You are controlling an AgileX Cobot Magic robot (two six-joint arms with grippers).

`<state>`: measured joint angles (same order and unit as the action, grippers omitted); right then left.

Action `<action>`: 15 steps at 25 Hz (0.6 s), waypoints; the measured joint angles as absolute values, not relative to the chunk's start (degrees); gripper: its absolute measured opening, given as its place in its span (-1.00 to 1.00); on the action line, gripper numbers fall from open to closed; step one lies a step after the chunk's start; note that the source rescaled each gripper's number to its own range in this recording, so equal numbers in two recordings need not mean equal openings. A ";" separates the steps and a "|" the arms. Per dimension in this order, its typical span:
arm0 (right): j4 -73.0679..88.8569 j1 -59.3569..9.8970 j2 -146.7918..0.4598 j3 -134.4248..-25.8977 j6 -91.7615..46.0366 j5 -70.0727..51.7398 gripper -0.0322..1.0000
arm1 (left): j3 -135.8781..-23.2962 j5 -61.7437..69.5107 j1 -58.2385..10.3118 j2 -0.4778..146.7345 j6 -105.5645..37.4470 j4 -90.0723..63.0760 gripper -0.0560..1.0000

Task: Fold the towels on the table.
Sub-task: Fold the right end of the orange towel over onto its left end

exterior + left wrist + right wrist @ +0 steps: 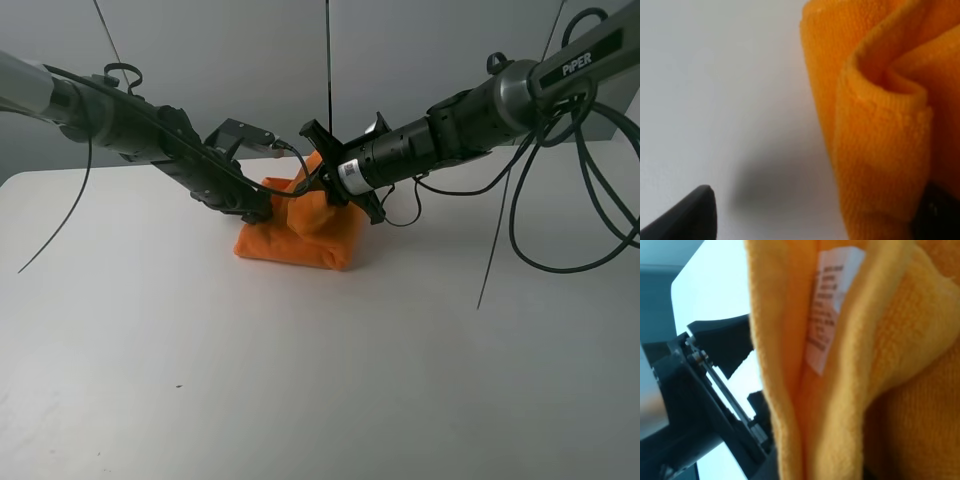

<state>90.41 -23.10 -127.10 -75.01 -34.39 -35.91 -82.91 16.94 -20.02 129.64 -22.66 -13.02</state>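
Note:
The orange towel lies bunched in a thick mound on the white table, behind the middle. One corner is pulled up, and my right gripper is shut on it from the right. In the right wrist view the towel fills most of the picture, its white label facing the camera and my own fingers hidden. My left gripper is low at the mound's left side, open. The left wrist view shows its dark fingertips wide apart, with a rolled fold of towel by the far one.
Black cables loop down from the right arm onto the table. A thin cable hangs from the left arm. The table's far edge and rounded corner lie behind the left arm. The left arm's gripper body shows in the right wrist view.

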 joint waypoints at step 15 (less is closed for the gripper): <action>94.50 -23.61 -129.35 -75.01 -34.03 -37.88 0.26 | -82.91 18.43 -19.75 126.60 -22.66 -11.86 1.00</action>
